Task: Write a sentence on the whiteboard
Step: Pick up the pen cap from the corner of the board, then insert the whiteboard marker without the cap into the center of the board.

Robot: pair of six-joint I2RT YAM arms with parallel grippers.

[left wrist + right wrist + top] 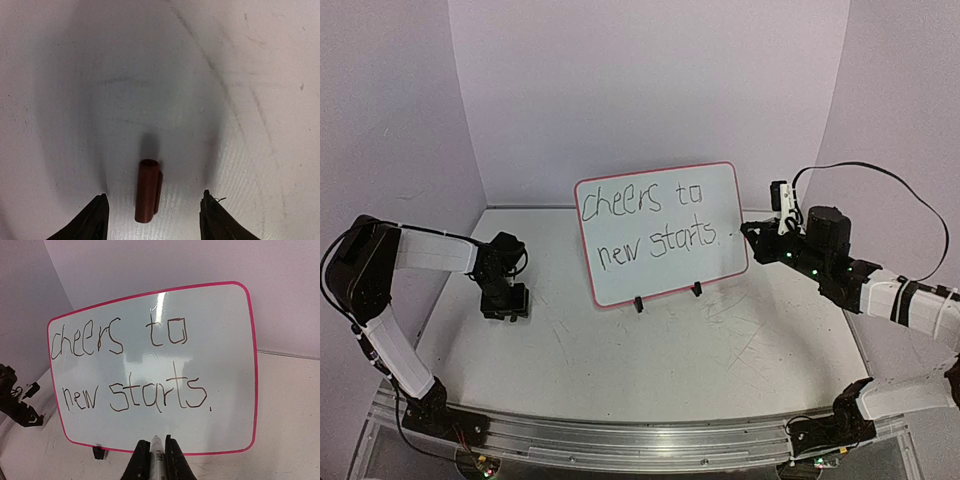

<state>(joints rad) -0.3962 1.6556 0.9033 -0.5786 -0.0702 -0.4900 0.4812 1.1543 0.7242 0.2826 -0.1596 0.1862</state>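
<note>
The whiteboard stands tilted on two black clip feet at the back middle of the table, red-pink rim all round. Its sentence reads "cheers to new starts" in two lines, with a small dot after it. In the right wrist view the whiteboard and the sentence take up the middle of the frame. My right gripper is shut on a marker, its tip just off the board's lower edge. My right gripper sits by the board's right edge. My left gripper hangs open over a brown-red marker cap lying untouched between its fingers.
Lilac walls close in the back and both sides. The left gripper is low over the scuffed table, left of the board. A black cable loops above the right arm. The clip feet stand at the board's front edge.
</note>
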